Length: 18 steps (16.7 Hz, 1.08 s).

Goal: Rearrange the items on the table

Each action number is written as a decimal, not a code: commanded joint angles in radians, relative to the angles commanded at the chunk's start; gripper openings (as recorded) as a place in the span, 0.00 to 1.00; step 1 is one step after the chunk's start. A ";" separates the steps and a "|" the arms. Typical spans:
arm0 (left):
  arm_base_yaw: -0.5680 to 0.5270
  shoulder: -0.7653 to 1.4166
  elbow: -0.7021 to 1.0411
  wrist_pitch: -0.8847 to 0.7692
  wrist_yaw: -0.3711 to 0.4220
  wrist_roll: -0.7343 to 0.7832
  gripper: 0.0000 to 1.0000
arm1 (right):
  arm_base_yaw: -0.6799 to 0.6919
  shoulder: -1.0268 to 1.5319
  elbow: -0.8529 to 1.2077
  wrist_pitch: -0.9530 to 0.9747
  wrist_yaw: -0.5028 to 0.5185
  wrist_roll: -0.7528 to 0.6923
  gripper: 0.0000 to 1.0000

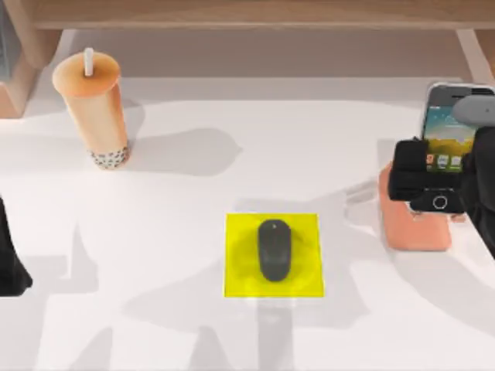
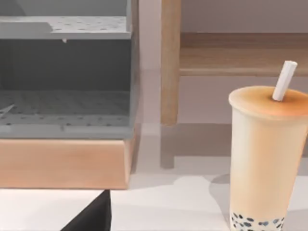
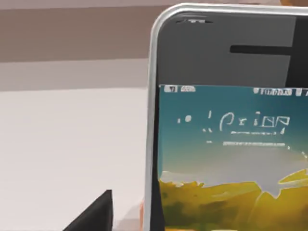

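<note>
Top view: the right gripper (image 1: 430,179) sits at the table's right side, its 2 fingers open around the lower part of the smartphone (image 1: 446,122), which leans on the salmon-pink stand (image 1: 416,222) directly beneath the gripper. The phone's long axis runs toward the shelf, its lit screen facing up and its home button nearest the stand's front. Well left of the gripper, the mouse (image 1: 274,249) lies lengthwise on the yellow pad (image 1: 240,270). Farther left the bubble-tea cup (image 1: 94,108) stands upright, straw on top. The white table (image 1: 178,232) meets a wooden shelf (image 1: 247,14) behind. The left arm is parked at the left edge; I cannot tell its fingers' state
</note>
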State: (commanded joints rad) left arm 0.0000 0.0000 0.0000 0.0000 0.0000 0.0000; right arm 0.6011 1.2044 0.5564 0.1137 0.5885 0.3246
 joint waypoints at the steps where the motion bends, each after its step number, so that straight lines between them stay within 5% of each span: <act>1: 0.000 0.000 0.000 0.000 0.000 0.000 1.00 | 0.013 -0.021 -0.011 -0.013 0.010 0.006 1.00; 9: 0.000 0.000 0.000 0.000 0.000 0.000 1.00 | 0.014 -0.056 -0.029 -0.027 0.008 0.006 1.00; 18: 0.000 0.000 0.000 0.000 0.000 0.000 1.00 | -0.167 -0.415 -0.186 -0.049 -0.188 -0.085 1.00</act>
State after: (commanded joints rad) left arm 0.0000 0.0000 0.0000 0.0000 0.0000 0.0000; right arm 0.4340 0.7892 0.3702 0.0651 0.4010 0.2395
